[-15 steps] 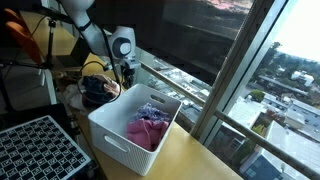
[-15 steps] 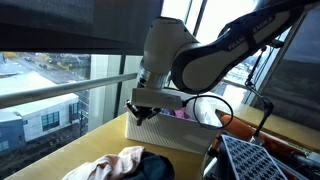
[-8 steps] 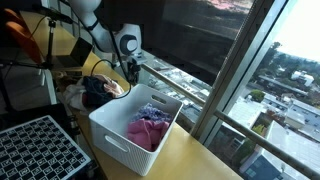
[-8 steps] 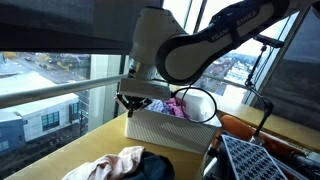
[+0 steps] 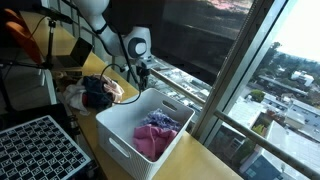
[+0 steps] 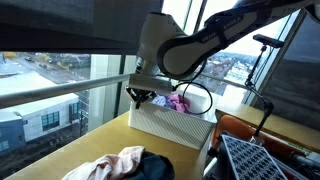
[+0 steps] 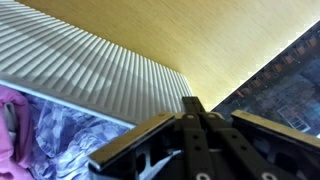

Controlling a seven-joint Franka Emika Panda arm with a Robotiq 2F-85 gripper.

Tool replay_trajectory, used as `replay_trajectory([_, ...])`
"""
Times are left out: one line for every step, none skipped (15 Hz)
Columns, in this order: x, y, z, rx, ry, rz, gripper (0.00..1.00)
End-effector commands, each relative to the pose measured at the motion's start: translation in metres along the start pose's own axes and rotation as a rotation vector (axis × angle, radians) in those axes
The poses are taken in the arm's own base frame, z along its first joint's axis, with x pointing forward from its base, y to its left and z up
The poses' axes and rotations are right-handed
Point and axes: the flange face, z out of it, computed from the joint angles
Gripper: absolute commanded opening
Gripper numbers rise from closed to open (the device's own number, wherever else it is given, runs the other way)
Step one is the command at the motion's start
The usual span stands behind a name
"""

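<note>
Jaws pinched together, the gripper (image 5: 143, 74) meets the white basket's (image 5: 118, 135) corner by the table's (image 5: 205, 160) window edge, likely as a blunt pusher.

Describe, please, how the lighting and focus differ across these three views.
In an exterior view, daylight blows out the top of the window, while the white basket is evenly lit; in an exterior view, the arm is backlit and dark against the glass; in the wrist view, the shut end effector looms dark and soft, the basket's ribbed wall sharper.
</note>
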Motion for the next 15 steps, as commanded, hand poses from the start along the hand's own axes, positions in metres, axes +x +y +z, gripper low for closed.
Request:
replay_trajectory([0.023,0.011,0.007,-0.017,-0.012,0.018,0.00])
replay_trajectory([0.025,0.014,0.007,-0.019,-0.012,0.022,0.00])
replay_trajectory([0.026,0.015,0.007,-0.020,-0.011,0.025,0.00])
replay_trajectory([0.022,0.015,0.003,-0.017,-0.009,0.022,0.00])
replay_trajectory([0.014,0.013,-0.003,-0.009,-0.008,0.014,0.00])
replay_trajectory([0.006,0.009,-0.008,-0.001,-0.008,0.005,0.00])
replay_trajectory([-0.005,0.004,-0.014,0.007,-0.006,-0.008,0.00])
replay_trajectory([-0.022,-0.004,-0.022,0.020,-0.006,-0.024,0.00])
replay_trajectory([-0.038,-0.012,-0.028,0.029,-0.008,-0.041,0.00])
replay_trajectory([-0.054,-0.021,-0.033,0.036,-0.011,-0.056,0.00])
replay_trajectory([-0.070,-0.029,-0.037,0.040,-0.020,-0.068,0.00])
replay_trajectory([-0.087,-0.035,-0.042,0.046,-0.034,-0.076,0.00])
replay_trajectory([-0.105,-0.041,-0.045,0.048,-0.048,-0.082,0.00])
replay_trajectory([-0.123,-0.046,-0.048,0.052,-0.064,-0.090,0.00])
replay_trajectory([-0.139,-0.050,-0.051,0.056,-0.081,-0.093,0.00])
